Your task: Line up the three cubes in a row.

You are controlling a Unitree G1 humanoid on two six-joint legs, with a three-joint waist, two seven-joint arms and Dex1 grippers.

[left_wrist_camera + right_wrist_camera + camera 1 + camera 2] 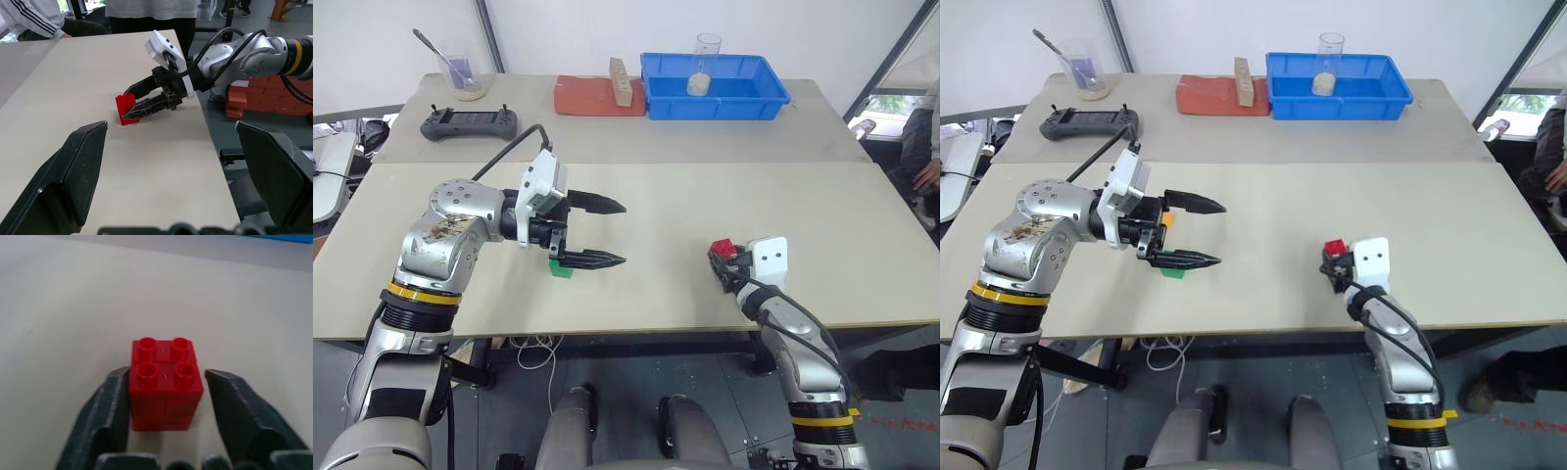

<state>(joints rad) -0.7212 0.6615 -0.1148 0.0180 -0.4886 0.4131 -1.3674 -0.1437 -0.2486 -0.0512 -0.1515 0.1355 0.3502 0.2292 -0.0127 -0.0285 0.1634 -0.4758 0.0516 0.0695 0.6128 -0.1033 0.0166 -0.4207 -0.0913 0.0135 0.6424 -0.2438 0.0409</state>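
The red cube (165,382) rests on the table near the front edge, right of centre. My right gripper (720,260) is closing on the red cube (722,247), one finger on each side. The green cube (560,268) lies on the table left of centre, just under the lower finger of my left gripper (622,233). That gripper hovers above the table, pointing right toward the red cube, open and holding nothing. A sliver of orange-yellow (1164,219) shows behind the base of its fingers; I cannot tell if it is the cube.
At the table's back stand a blue bin (754,102) holding a glass jar (702,65), a red mat (592,98) with a tan wooden block (621,80), a black controller (470,124) and a cup with a spoon (466,76). A person (925,147) sits at the right.
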